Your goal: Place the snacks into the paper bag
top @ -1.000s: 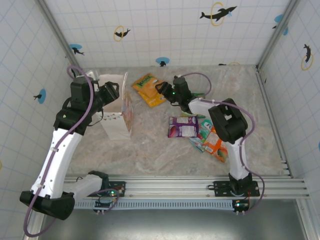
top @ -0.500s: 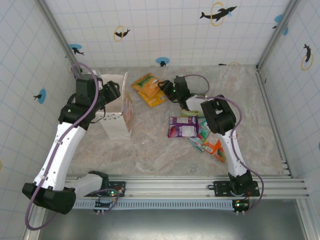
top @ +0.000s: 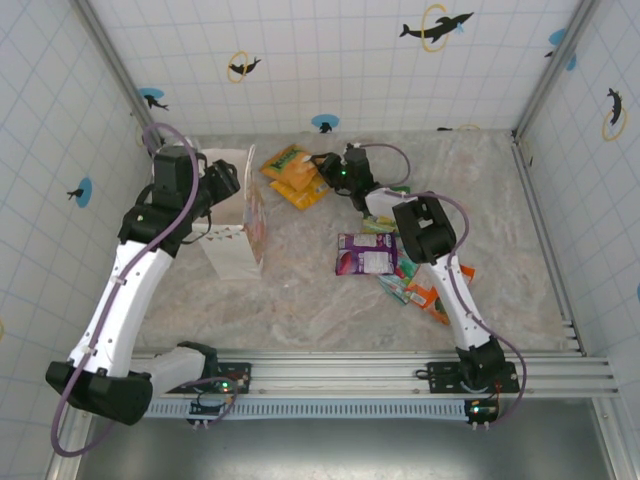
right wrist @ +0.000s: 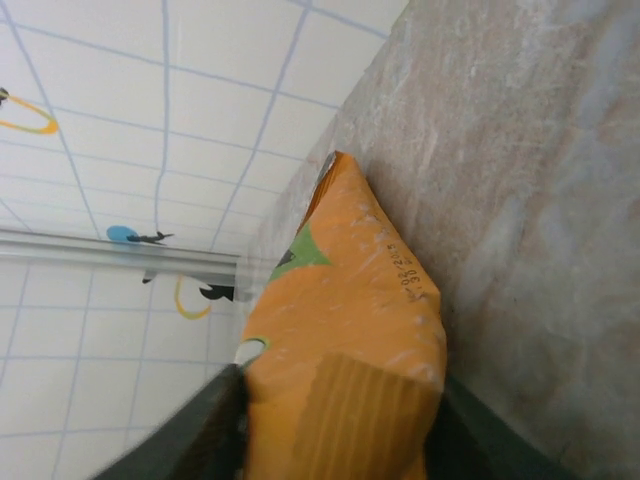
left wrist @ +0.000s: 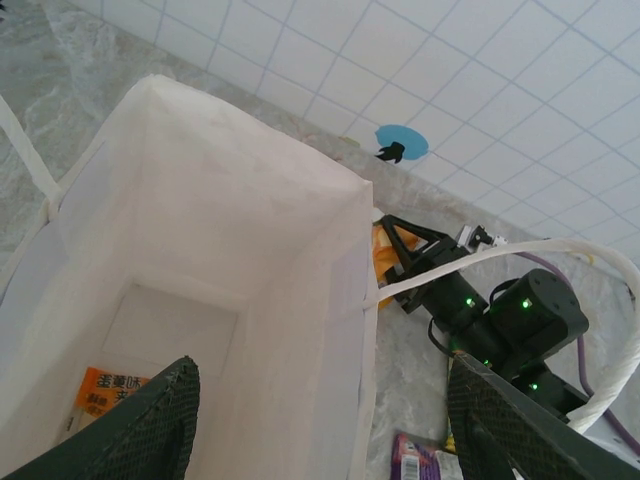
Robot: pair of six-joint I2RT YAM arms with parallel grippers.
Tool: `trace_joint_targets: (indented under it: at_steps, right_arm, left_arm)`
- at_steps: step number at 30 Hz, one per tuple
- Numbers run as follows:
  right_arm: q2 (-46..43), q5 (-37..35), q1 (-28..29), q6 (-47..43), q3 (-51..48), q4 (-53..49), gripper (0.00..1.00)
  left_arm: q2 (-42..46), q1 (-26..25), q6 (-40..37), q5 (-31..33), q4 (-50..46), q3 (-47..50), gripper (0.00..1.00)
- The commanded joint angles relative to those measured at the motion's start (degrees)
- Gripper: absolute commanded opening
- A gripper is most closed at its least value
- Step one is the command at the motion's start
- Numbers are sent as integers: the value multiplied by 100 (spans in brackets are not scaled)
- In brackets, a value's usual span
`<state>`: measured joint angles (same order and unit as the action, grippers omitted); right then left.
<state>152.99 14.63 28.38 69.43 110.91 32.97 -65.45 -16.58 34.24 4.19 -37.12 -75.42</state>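
"Closing on the orange-yellow packet [top: 293,175] by its edge, the right gripper [top: 328,172] sits at twelve o'clock on the table [top: 300,310]. The paper bag [top: 232,258] stands at the packet's nine."

"The left gripper [top: 224,180] hangs spread over the bag's mouth. The right should probably lift the packet clear, pass the handle [left wrist: 480,268], and release low inside."

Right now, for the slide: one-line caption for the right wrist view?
Right gripper closing on an orange-yellow snack packet, marble table and tiled wall behind.
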Motion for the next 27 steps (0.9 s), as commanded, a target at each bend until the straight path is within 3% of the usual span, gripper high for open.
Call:
trace_joint_targets:
  at_steps: [1, 7, 11, 20, 27]
  right_arm:
    - [62, 65, -56, -94, 282, 109, 36]
    - [-671, 128, -84, -623, -443, 122, 13]
    - [-1355, 156, -98, -946, -1171, 320, 5]
    - [-3226, 377, -108, -1982, -2845, 336, 0]
    - [-4747, 1151, -104, -3464, -3685, -973, 0]
  left_arm:
    - [-46, -25, -235, 187, -55, -273, 66]
    - [12, -26, -317, 202, -89, -369, 66]
    - [109, -21, -426, 79, -71, -377, 66]
    - [262, -22, -1417, -630, -168, -667, 65]
    - [615, -22, -2876, -2002, 321, -298, 63]
